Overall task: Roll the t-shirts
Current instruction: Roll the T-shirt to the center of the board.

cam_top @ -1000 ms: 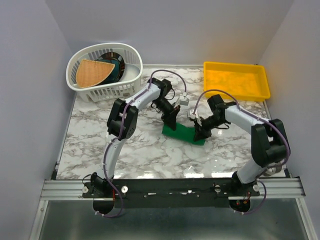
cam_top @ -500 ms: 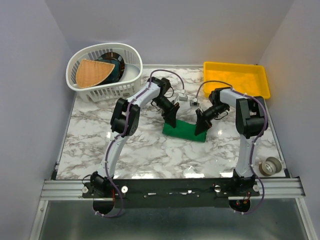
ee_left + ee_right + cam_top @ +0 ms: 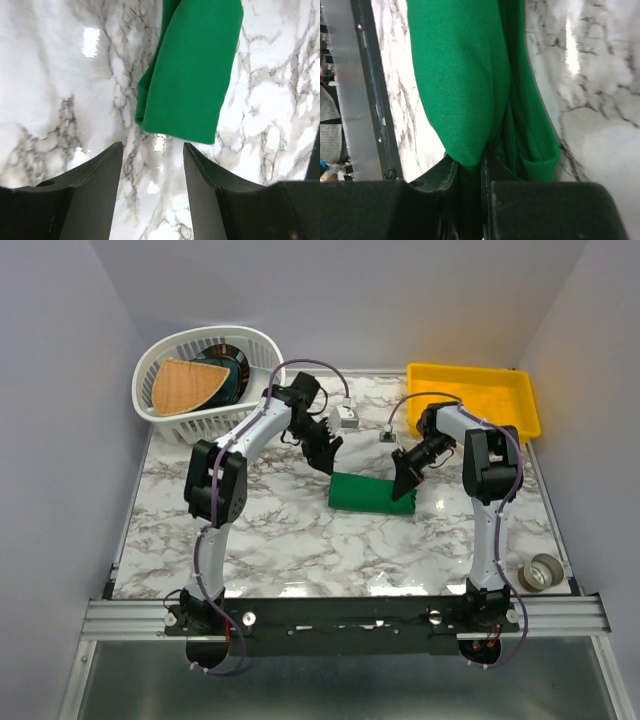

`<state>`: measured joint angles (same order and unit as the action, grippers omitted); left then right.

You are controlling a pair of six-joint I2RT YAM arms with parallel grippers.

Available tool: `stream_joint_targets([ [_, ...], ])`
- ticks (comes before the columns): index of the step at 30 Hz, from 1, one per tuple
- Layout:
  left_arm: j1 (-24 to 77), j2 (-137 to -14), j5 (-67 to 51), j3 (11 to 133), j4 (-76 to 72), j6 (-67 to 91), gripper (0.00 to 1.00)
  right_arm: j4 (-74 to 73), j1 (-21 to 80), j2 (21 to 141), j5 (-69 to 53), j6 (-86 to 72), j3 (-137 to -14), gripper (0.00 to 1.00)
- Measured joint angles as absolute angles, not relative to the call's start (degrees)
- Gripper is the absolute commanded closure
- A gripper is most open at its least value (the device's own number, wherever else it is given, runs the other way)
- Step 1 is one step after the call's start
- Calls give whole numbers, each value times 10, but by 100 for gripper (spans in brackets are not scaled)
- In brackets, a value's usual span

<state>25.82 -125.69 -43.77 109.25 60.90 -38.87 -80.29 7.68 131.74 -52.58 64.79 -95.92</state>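
Lying rolled on marble table [image 3: 280,540], one green t-shirt [image 3: 365,492], right gripper [image 3: 470,165] pinching its end, left gripper [image 3: 152,160] spread, clear.

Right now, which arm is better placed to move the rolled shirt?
Right, probably. The right gripper is clamped on one end of the t-shirt; the left gripper hangs open, off the other end, holding nothing.

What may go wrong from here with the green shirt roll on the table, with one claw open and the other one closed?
1. The left claw stands open, apart from the shirt, so nothing holds that end; its loose fold may spring open.
2. The right claw pinches fabric at the other end; if it moves away before opening, it may drag the roll out of shape.
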Motion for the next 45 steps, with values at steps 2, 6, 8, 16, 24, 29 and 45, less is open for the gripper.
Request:
stream_joint_targets([
  [2, 258, -1224, -419, 1074, 582, -387, 39, -804, 76, 1322, -516, 638, -976, 90],
  [6, 264, -1146, -390, 1003, 502, -381, 41, -804, 74, 1325, -497, 623, -1006, 88],
  [8, 271, -1114, -381, 962, 464, -378, 50, -804, 74, 1330, -487, 613, -1022, 88],
  [16, 289, -1158, -419, 945, 331, -218, 85, -804, 74, 1336, -471, 599, -1047, 87],
  [24, 298, -1263, -446, 932, 157, 22, 88, -804, 74, 1336, -458, 600, -1057, 86],
  [29, 307, -1268, -456, 935, 113, 70, 90, -804, 74, 1336, -455, 600, -1059, 86],
  [45, 316, -1220, -543, 861, 27, 145, 97, -802, 74, 1338, -448, 600, -1067, 84],
])
